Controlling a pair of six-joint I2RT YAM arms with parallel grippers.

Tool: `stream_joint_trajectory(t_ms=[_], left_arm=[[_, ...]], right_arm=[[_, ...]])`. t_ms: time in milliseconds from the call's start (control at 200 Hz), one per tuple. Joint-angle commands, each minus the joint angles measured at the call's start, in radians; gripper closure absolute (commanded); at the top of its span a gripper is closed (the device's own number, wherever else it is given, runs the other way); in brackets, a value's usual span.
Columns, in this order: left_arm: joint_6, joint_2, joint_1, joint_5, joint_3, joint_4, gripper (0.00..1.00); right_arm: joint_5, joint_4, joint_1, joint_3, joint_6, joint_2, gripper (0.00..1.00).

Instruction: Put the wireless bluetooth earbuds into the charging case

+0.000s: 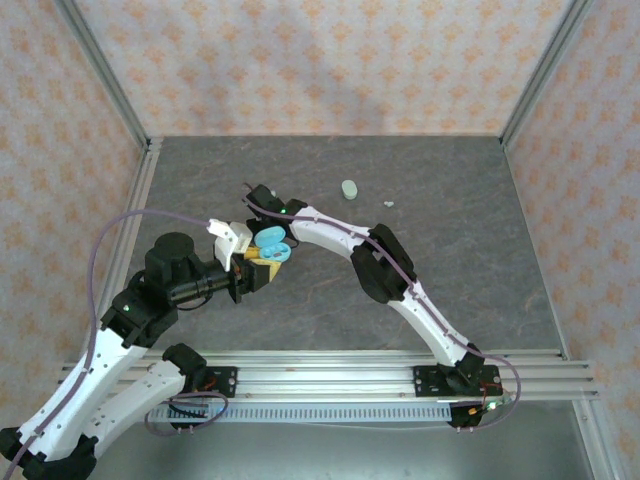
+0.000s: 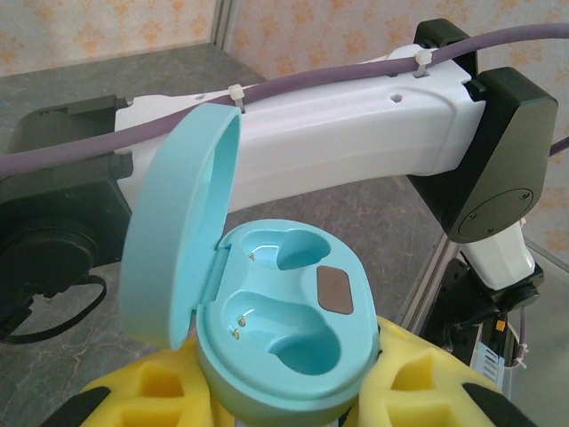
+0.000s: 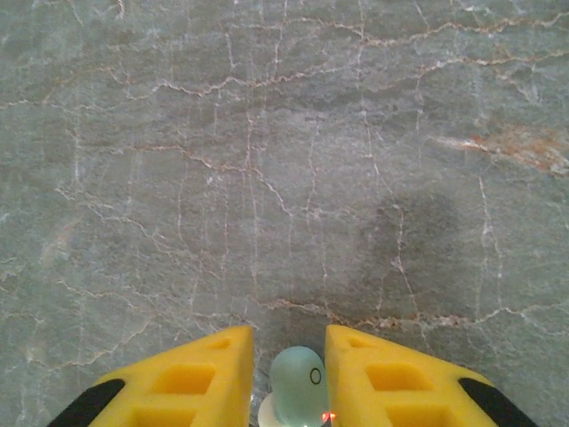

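The left hand [image 2: 284,391] is clamped tight on the base of the blue case [image 2: 342,378], holding it up with its lid [image 2: 178,240] swung back to 9 o'clock so both empty wells [image 2: 293,342] face up. The right hand [image 3: 286,349], still part open, has its fingers around a pale earbud [image 3: 296,387] on the surface [image 3: 267,133], probably bound for a well. Seen from overhead, a whitish case [image 1: 349,188] and a tiny pale bit [image 1: 389,204], likely another earbud, lie at 2 o'clock from the blue case.

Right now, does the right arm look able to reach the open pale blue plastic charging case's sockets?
Probably yes: the left hand holds the pale blue plastic charging case with lid open, both sockets empty and uncovered, and the right arm passes close behind.
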State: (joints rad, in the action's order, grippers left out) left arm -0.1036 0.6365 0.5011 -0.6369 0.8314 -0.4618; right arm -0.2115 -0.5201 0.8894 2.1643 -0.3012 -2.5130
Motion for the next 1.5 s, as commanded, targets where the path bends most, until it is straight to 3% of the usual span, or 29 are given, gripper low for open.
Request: stream_joint_trajectory(t_ms=[0,340,766,1031,1496], left_arm=[[-0.001,-0.014,-0.01,0.017,0.005,-0.006,0.9],[-0.003,-0.024,-0.01,0.022,0.001,-0.011,0.9],[-0.001,-0.021,-0.01,0.029,-0.003,-0.004,0.9],[-0.002,-0.029,-0.011,0.039,-0.017,-0.011,0.9],[0.027,0.003,-0.01,0.013,-0.067,0.071,0.9]], right_arm=[[0.029,-0.023,0.003,-0.02,0.016,-0.028,0.72],[0.032,-0.026,0.013,-0.02,0.039,-0.041,0.73],[0.026,-0.039,0.013,-0.042,0.027,0.027,0.85],[0.028,0.03,-0.021,-0.244,0.001,0.174,0.89],[-0.028,0.049,-0.165,-0.82,-0.052,0.569,0.89]])
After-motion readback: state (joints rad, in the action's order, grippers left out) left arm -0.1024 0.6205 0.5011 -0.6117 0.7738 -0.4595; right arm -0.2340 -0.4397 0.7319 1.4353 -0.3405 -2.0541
